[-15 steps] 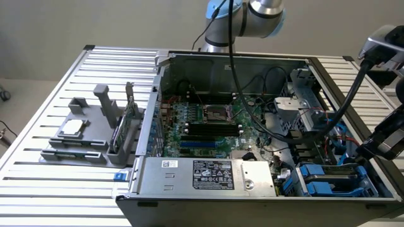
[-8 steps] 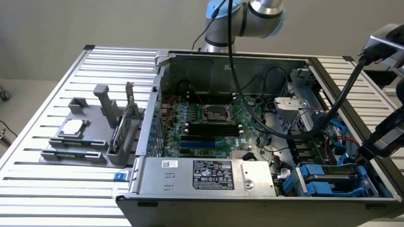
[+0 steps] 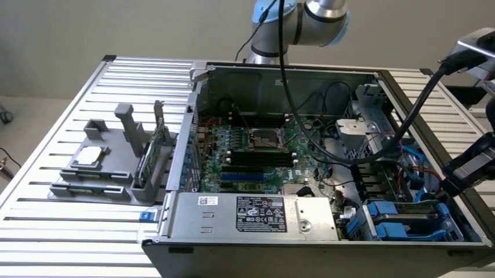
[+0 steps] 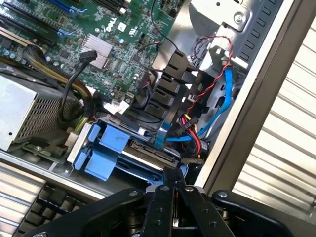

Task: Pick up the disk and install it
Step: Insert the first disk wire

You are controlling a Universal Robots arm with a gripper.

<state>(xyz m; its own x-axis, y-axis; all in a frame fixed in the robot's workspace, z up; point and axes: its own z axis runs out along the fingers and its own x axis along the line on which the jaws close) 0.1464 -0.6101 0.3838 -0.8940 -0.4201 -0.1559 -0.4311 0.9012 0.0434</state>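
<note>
Bench: pale silver-white, striped by long parallel slats with dark gaps.
Computer case: dark grey outside, bare grey metal inside.
Motherboard: green, crossed by black slots and one blue slot.
Power supply: silver-grey, with a black label in white print and a small white label beside it.
Drive caddies: bright blue plastic.
Flat cable: bright blue.
Wire bundle: red, yellow and black strands.
Heatsink: silver, finely ribbed.
Gripper: black, dotted with small silver screw heads.
Robot arm: silver-grey with a light-blue cap.
Parts holder: plain mid grey.
</note>
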